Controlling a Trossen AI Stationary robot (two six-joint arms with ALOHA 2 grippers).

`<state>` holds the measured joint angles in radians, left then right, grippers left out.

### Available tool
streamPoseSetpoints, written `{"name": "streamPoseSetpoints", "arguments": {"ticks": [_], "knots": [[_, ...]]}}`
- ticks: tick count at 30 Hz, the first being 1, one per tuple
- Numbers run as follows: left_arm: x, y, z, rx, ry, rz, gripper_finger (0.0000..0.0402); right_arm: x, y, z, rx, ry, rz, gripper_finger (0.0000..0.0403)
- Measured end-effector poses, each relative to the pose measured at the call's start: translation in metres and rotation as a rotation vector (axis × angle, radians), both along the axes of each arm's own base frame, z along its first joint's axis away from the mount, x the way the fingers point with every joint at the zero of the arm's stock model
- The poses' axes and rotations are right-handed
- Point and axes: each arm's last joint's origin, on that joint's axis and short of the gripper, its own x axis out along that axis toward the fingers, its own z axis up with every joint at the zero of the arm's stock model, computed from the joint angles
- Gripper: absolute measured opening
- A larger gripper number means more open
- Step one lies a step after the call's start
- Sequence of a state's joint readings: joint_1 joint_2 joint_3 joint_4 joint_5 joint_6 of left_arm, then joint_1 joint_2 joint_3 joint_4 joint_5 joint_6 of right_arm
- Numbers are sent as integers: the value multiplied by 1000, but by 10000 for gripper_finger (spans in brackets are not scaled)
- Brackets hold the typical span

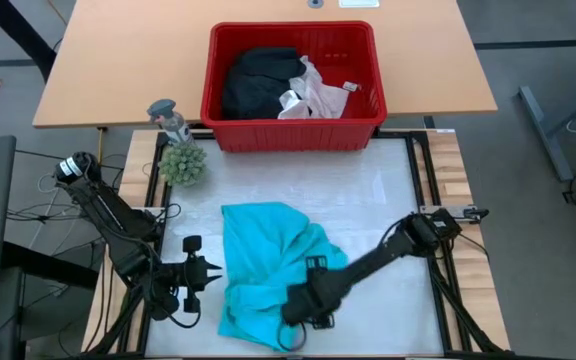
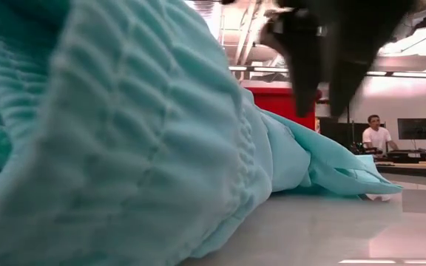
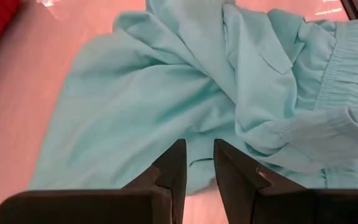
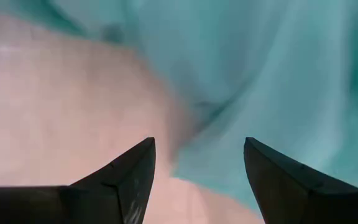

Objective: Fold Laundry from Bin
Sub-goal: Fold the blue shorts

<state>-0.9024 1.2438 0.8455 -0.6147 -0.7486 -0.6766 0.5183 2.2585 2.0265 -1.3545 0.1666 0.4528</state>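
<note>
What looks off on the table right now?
The teal garment lies bunched and rumpled, not flat, its near edge under the right gripper. A small plant and a spray bottle beside the bin aren't laundry.

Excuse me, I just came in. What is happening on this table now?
A two-armed robot is folding laundry. A teal garment lies crumpled on the table. The right gripper is over its near edge with jaws open, holding nothing. The left gripper waits beside the garment, jaws nearly closed and empty. Black clothes and white clothes remain in the red bin.
</note>
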Motion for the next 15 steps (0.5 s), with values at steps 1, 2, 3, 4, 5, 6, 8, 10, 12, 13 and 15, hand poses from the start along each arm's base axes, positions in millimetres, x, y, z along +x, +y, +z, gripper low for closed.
{"name": "streamPoseSetpoints", "arguments": {"ticks": [1, 2, 3, 4, 5, 6, 8, 10, 12, 13, 15], "knots": [[0, 0, 0, 0, 0, 0, 70, -4, 5, -4, -9, 2, -17, 265], [0, 0, 0, 0, 0, 0, 70, -8, 10, -7, -25, 0, -31, 265], [0, 0, 0, 1, 0, -1, 70, -12, 13, -11, -47, -4, -41, 265], [0, 0, 0, 3, 0, -2, 70, -15, 16, -15, -71, -14, -53, 265], [0, 0, 0, 5, 0, -3, 70, -18, 18, -18, -99, -27, -65, 265], [0, 0, 0, 7, -4, -1, 70, -20, 20, -21, -126, -40, -73, 265], [0, 0, 1, 9, -14, 7, 70, -23, 23, -26, -163, -72, -86, 265], [0, 0, 1, 8, -16, 9, 70, -22, 23, -32, -157, -99, -110, 265], [1, 0, 1, 2, -19, 11, 70, -22, 23, -39, -154, -105, -124, 265], [1, 0, 1, 0, -19, 13, 70, -22, 22, -43, -152, -109, -126, 265], [1, 0, 1, -2, -19, 14, 70, -23, 20, -51, -158, -123, -141, 265]]}}
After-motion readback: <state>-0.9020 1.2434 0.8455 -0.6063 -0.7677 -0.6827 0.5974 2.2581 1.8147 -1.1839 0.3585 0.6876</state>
